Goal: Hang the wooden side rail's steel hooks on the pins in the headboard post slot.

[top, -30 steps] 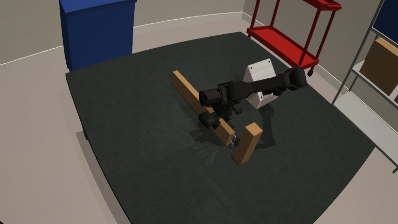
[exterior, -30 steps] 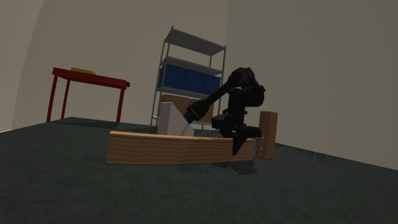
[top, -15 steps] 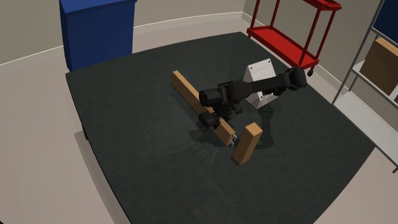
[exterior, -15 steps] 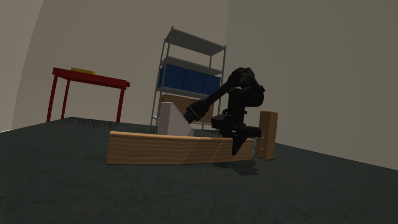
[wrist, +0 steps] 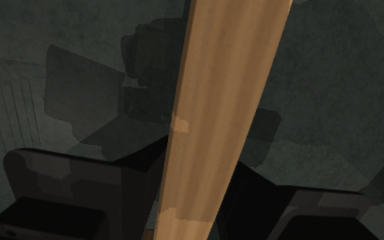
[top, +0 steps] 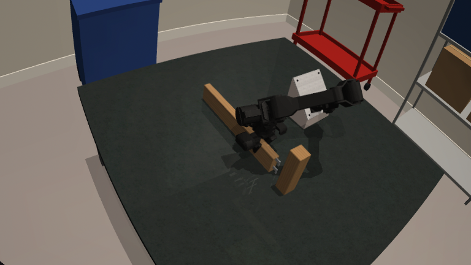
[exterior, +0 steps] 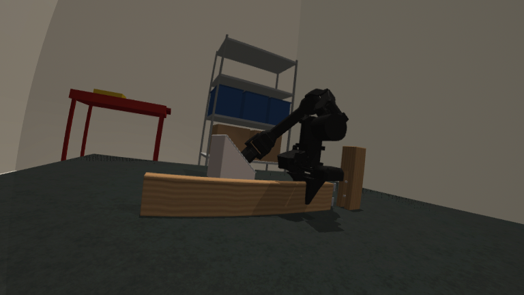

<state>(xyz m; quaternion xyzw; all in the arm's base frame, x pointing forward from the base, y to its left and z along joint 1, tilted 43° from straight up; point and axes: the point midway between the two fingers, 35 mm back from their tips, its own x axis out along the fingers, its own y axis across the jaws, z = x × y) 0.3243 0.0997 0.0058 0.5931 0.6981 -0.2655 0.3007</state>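
The wooden side rail (top: 222, 109) (exterior: 212, 199) (wrist: 220, 100) stands on its narrow edge, its far end on the table. I cannot tell whether its hook end is slightly raised. My gripper (top: 260, 144) (exterior: 309, 194) (wrist: 189, 144) points down and is shut on the rail near the hook end, one finger on each side. Two steel hooks (top: 277, 162) (exterior: 333, 199) stick out of that end toward the post, with a small gap between. The upright wooden post (top: 294, 168) (exterior: 358, 177) stands just beyond. Small light pins (exterior: 345, 181) show at its rail-facing side; the slot's inside is mostly hidden.
A pale wedge-shaped block (top: 309, 83) (exterior: 222, 156) stands on the dark table top (top: 156, 119) (exterior: 193, 257), behind the rail, with the arm passing over it. A blue cabinet (top: 118, 36), a red cart (top: 330, 52) (exterior: 115, 102) and a grey shelf (top: 433, 151) (exterior: 254, 54) stand beyond the table.
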